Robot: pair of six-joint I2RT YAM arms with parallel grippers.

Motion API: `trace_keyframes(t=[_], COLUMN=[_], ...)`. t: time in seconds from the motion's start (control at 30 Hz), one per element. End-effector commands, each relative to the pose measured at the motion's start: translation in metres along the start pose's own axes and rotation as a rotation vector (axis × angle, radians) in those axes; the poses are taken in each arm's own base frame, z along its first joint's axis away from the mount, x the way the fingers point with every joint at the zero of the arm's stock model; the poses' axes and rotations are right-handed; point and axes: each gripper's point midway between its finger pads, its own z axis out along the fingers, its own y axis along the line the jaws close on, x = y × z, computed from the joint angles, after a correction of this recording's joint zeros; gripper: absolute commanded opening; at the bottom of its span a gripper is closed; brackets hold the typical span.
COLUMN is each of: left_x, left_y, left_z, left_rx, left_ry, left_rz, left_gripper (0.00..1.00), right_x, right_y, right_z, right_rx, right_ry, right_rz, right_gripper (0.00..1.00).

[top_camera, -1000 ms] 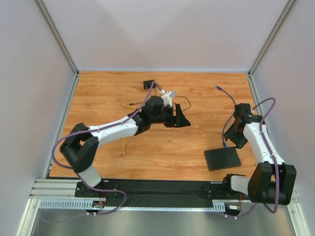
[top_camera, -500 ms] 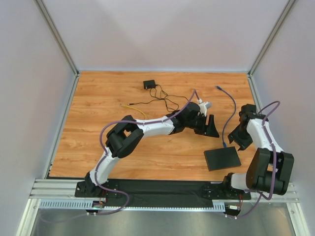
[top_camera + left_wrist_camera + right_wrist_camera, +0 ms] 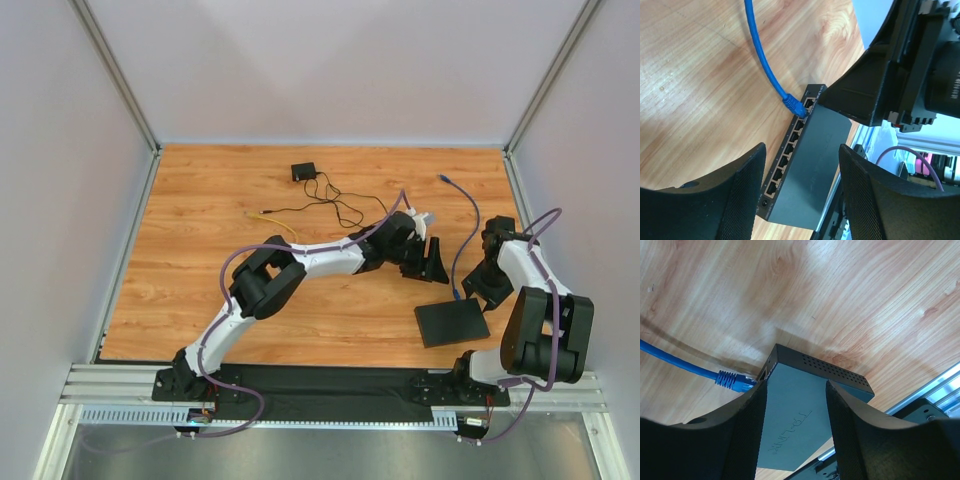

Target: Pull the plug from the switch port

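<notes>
The switch [image 3: 452, 322] is a flat matte black slab lying near the right front of the table. A blue cable [image 3: 467, 225] runs down to it, and its blue plug [image 3: 792, 106] sits in the second port from the end of the socket row [image 3: 788, 147]. The plug also shows in the right wrist view [image 3: 732, 381]. My left gripper [image 3: 437, 268] is open and empty, above the port side of the switch [image 3: 815, 170]. My right gripper [image 3: 484, 292] is open and empty, over the switch's top [image 3: 795, 410], just right of the plug. Neither gripper touches the plug.
A small black adapter [image 3: 303, 171] with a thin black cord [image 3: 340, 205] lies at the back. A yellow cable [image 3: 277, 222] lies left of centre. The two grippers are close together over the switch. Grey walls enclose the table; a metal rail [image 3: 120, 385] runs along the near edge.
My left arm swung right from the table's middle to just left of the switch. My right gripper shifted slightly, staying at the switch's far right corner. The plug stayed in its port.
</notes>
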Motion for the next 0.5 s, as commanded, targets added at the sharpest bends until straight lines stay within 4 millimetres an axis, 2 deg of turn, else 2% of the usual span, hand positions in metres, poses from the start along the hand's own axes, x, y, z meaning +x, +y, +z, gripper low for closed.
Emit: trace_keyframes(t=[0.0,0.2,0.4,0.43,0.47], left_x=[0.003,0.008,0.006,0.017,0.019], left_y=[-0.017,-0.016,-0.016,-0.004,-0.001], left_z=[0.006,0.009,0.003,-0.001,-0.003], left_rx=[0.034,0.026,-0.017,-0.088,-0.11], left_ry=[0.013,0.023,0.017,0.058,0.063], left_rz=[-0.008,-0.017,-0.06,-0.101,-0.123], left_gripper=[0.67,0.68,0.68,0.68,0.68], right_x=[-0.008,-0.008,-0.01,-0.01,-0.009], right_y=[-0.003,-0.002,0.001,0.002,0.001], right_z=[0.005,0.005,0.007,0.007,0.007], right_rx=[0.022,0.022,0.04,0.046,0.053], right_ry=[-0.036,-0.034,-0.022,-0.023,-0.022], right_rz=[0.002,0.0,0.002,-0.002,0.001], right_gripper=[0.52,0.52,0.52,0.52,0.52])
